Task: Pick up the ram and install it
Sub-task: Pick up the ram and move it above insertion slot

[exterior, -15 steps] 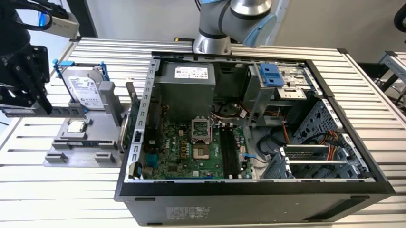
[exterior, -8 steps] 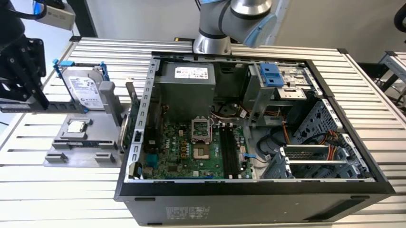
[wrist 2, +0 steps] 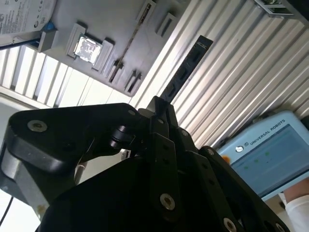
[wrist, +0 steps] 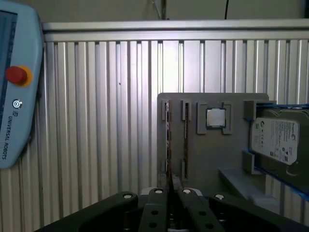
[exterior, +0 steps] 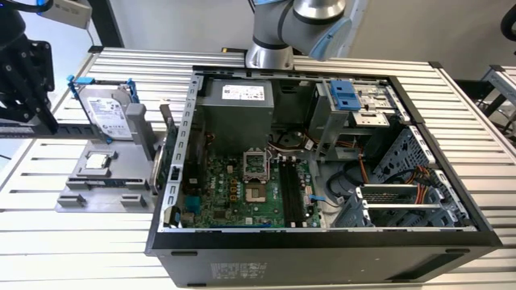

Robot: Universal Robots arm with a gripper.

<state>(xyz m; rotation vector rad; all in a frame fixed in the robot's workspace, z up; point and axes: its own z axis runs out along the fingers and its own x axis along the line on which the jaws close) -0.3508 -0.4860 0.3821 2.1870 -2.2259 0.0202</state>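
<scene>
Jaws closed on the long, narrow, flat dark ram stick [wrist 2: 182, 72].
It juts out from the black jaws, held above the ribbed metal counter [wrist 2: 251, 63], near the grey holder tray [wrist: 212, 154].

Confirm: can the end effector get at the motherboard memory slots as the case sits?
Probably yes: the case lies open, the memory slots sit exposed with nothing over them; cables stay beside them. The end effector holds the ram.

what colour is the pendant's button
The button is red, best seen in the first wrist view.
</scene>
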